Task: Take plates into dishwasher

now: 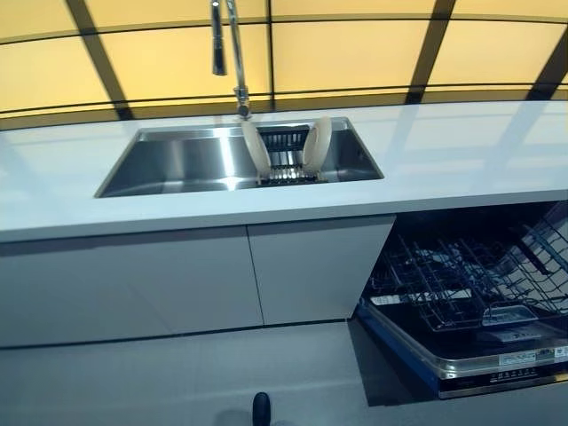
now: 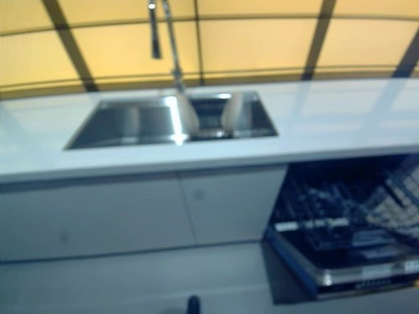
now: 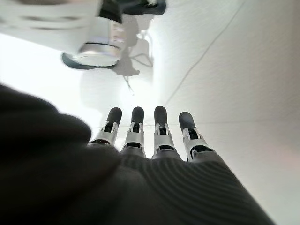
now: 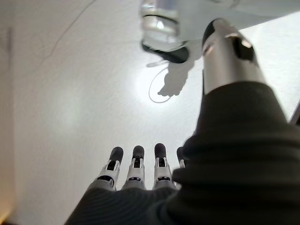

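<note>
Plates: you see two plates point(image 1: 256, 148) point(image 1: 317, 142) upright in a rack point(image 1: 286, 156) inside the sink point(image 1: 177, 160).
Dishwasher: open at lower right, its rack point(image 1: 461, 284) pulled out.
Left hand point(image 3: 154, 140): your fingers are straight, holding nothing, over the floor.
Right hand point(image 4: 136, 176): fingers straight, holding nothing.
Tabletop point(image 1: 461, 151): white, around the sink.

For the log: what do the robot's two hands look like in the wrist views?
Both look alike. The left robot hand has a row of silver fingers with rounded dark tips emerging from a dark ribbed cover over its back and wrist. The right robot hand matches it, with a thick silver, dark-tipped thumb set apart. No markings show.
</note>
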